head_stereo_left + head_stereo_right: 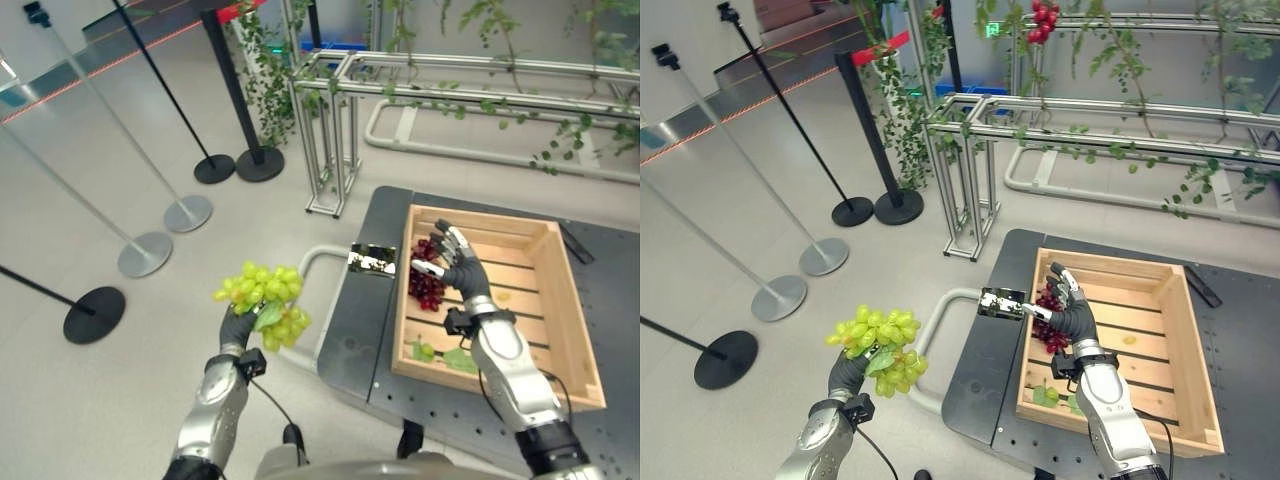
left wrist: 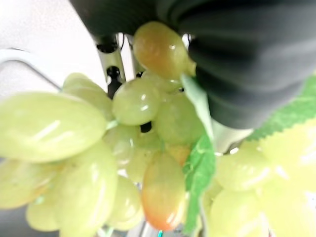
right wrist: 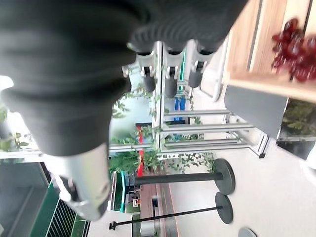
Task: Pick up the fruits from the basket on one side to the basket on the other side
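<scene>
Left robot hand [image 1: 238, 326] gripping green grapes [image 1: 264, 300], right robot hand [image 1: 458, 268] open above crate [image 1: 560, 300]

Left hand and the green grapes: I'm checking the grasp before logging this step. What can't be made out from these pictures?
- Left hand: in both eye views it holds the green grapes, and the left wrist view shows them between its fingers and thumb; its grip is readable.
- Red grapes in the wooden crate: the right hand, fingers straight, hovers in front and hides part of the bunch.
- Second basket: cannot be made out.
</scene>
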